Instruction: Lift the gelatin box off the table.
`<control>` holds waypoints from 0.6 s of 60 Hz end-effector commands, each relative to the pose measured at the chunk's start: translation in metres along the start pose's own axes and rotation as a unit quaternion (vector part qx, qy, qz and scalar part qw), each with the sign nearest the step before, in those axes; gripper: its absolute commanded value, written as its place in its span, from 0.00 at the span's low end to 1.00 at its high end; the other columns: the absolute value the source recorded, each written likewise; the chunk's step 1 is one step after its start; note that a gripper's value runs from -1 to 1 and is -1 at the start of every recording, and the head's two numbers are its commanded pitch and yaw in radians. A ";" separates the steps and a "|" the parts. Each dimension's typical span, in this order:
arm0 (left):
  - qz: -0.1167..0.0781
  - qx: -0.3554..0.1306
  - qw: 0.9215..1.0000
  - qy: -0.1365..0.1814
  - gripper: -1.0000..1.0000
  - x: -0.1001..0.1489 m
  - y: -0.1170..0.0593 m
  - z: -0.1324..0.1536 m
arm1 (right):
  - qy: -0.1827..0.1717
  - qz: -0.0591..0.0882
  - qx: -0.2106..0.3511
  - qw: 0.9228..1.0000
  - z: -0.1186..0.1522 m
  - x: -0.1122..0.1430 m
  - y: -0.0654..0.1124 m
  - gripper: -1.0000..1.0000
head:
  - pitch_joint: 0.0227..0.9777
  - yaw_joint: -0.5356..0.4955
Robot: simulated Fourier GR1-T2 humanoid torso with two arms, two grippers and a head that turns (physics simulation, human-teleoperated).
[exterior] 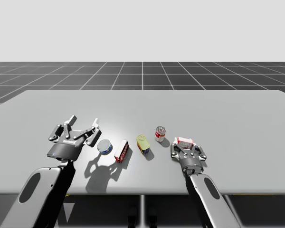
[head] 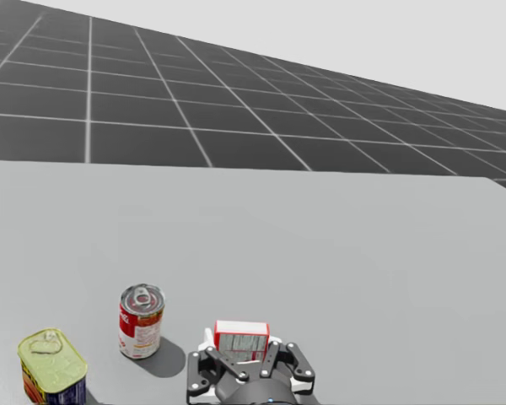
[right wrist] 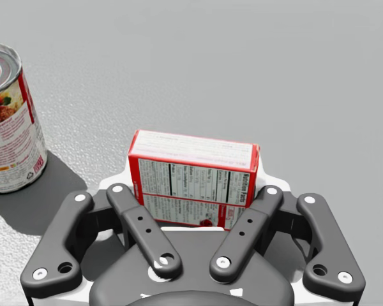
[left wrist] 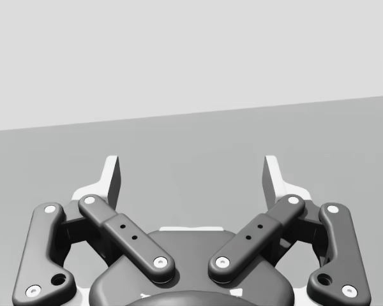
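The robot's left gripper [left wrist: 191, 178] and right gripper [right wrist: 193, 185] are built alike: to either side of the jaws, two matte black link bars pinned with silver-white screw heads, the inner bars drilled with a pair of small holes, carry white fingers [left wrist: 110, 178]. Behind the jaws sits a rounded black palm housing. Behind that come the left arm [exterior: 45, 192] and right arm [exterior: 206, 190], pale grey shells each with a dark oval panel.

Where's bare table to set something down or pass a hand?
Free: the far half of the grey table beyond the row, and the stretch right of the red-and-white box in my right gripper. Crowded: the near row from the flat blue can to the red-and-white soup can, with narrow gaps only.
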State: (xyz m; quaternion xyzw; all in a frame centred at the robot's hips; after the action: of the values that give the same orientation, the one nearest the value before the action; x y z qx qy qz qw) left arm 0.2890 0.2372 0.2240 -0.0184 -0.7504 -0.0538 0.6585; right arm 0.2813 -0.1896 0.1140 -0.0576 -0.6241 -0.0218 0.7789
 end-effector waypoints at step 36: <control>0.006 0.004 1.000 -0.002 0.00 0.002 0.002 0.000 | -0.081 0.026 -0.071 0.994 0.020 0.052 -0.019 1.00 | 0.45 0.12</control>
State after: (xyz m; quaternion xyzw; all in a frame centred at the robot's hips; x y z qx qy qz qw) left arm 0.2889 0.2378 0.2247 -0.0204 -0.7510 -0.0491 0.6582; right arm 0.2656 -0.1904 0.1368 -0.0802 -0.6540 0.0023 0.7522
